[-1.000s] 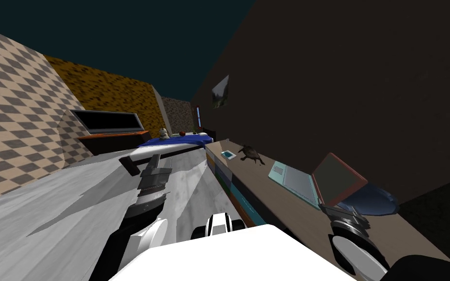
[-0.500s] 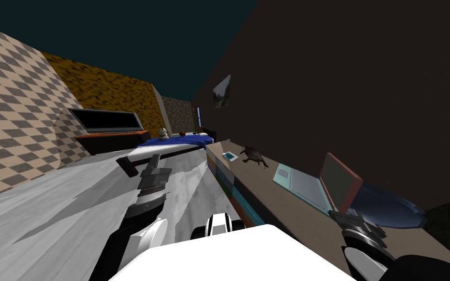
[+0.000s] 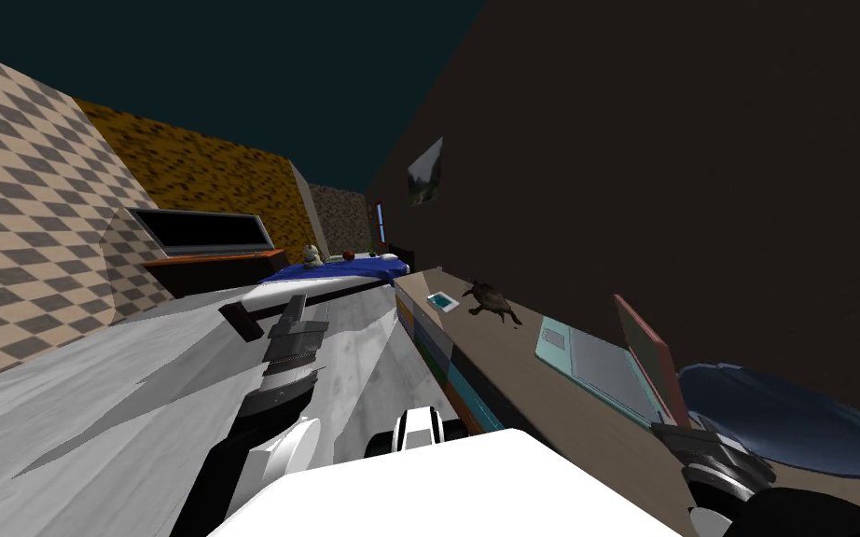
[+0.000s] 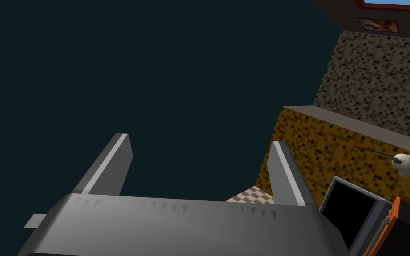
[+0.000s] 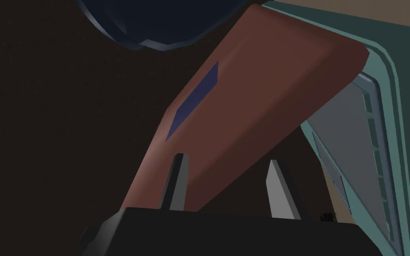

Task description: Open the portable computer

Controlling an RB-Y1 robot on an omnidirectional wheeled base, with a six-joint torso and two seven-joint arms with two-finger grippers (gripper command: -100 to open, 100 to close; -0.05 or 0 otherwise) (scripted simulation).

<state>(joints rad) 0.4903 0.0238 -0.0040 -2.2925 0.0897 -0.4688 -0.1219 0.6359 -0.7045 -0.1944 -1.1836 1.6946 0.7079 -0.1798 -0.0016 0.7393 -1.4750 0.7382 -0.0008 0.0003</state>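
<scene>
Beside the open fingers point(image 5: 179, 180) of the right hand point(image 5: 226, 159), the red-brown lid point(image 5: 253, 89) of the laptop point(image 3: 605, 368) stands about upright on the table point(image 3: 512, 373). The left hand point(image 4: 197, 140) is open, well apart from the laptop.

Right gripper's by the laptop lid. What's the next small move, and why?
Probably swing the lid slightly farther from the keyboard: the right gripper is open at its edge, it stands about upright, and the blue dish behind leaves limited room.

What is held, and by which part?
Nothing: the right gripper is open at the lid's near edge. The left gripper is open, empty.
</scene>
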